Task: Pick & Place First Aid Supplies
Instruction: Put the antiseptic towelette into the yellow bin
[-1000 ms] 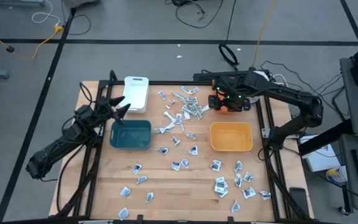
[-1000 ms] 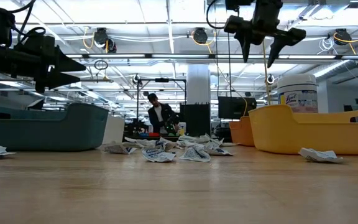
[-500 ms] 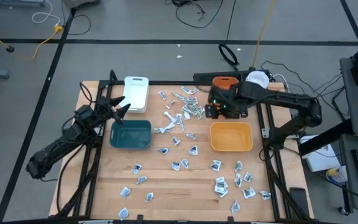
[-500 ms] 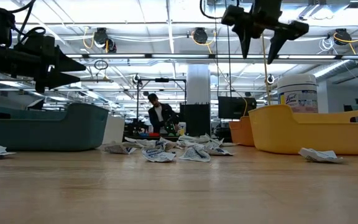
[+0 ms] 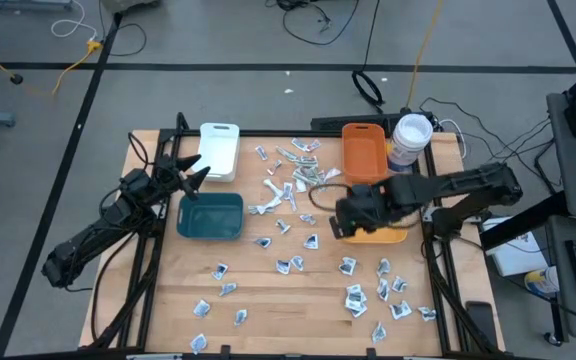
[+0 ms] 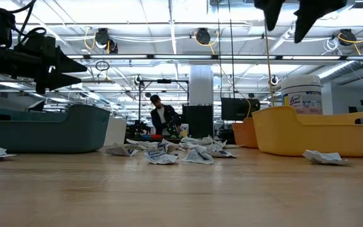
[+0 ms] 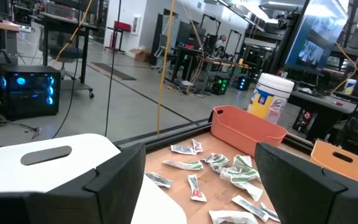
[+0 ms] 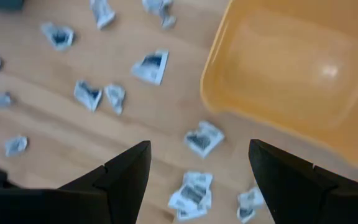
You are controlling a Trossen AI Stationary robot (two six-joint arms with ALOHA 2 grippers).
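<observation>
The first aid supplies are small white-grey packets strewn over the wooden table: a heap (image 5: pixel 303 170) near the far edge, loose ones in the middle (image 5: pixel 288 262), and a cluster (image 5: pixel 383 295) at the near right. My right gripper (image 5: pixel 338 227) hangs open, pointing down, high above the left rim of the yellow bin (image 5: pixel 396 208). Its wrist view shows that bin (image 8: pixel 291 68) and packets (image 8: pixel 204 138) lying flat on the wood below the open fingers (image 8: pixel 199 146). My left gripper (image 5: pixel 200 168) waits open and level at the table's left, at the white bin's near left corner.
A white bin (image 5: pixel 219 150) stands at the far left. An orange bin (image 5: pixel 363 150) and a white-lidded tub (image 5: pixel 410 140) stand at the far right. In the low view a person (image 6: pixel 161 116) stands in the room far behind the table. Bare wood shows between the packets near the front.
My right gripper has swung from above the orange bin toward the table's near edge, staying high, and has rolled somewhat. It now hangs over the yellow bin's left rim, still open. The orange bin and tub have come into sight.
</observation>
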